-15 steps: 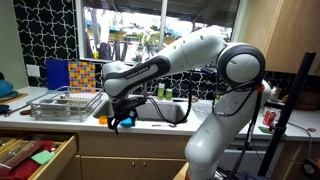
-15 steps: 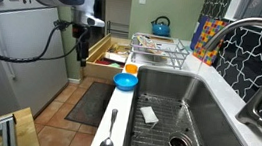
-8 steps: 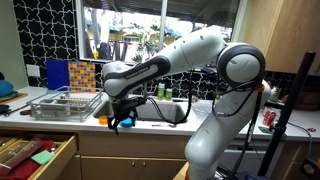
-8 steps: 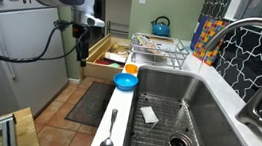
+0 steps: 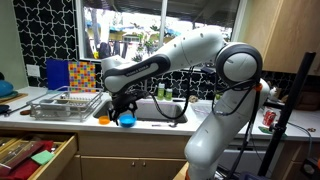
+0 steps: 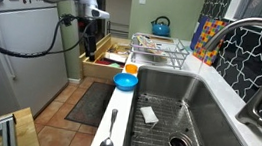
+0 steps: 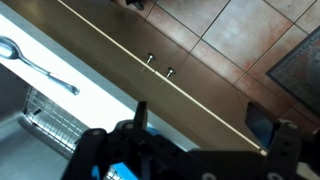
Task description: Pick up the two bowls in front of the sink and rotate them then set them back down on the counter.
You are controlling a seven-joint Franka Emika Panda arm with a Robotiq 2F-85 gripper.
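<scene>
In an exterior view I have the gripper [image 5: 120, 112] low at the near edge of the counter [image 5: 160, 126]. The blue bowl [image 5: 127, 120] lies just to its right and the orange bowl [image 5: 103, 120] to its left, both in front of the sink [image 5: 165, 110].

In an exterior view from along the counter, both bowls rest on it, touching or nearly so, with the orange bowl [image 6: 129, 70] the farther one. The gripper [image 6: 89, 46] hangs left of them, out past the edge.

In the wrist view the fingers [image 7: 140, 112] are spread wide with nothing between them (only cabinet front and floor below).

I judge neither bowl lifted yet and the first grasp still to come. Next I should carry the gripper in over the blue bowl and straddle its rim before closing.
</scene>
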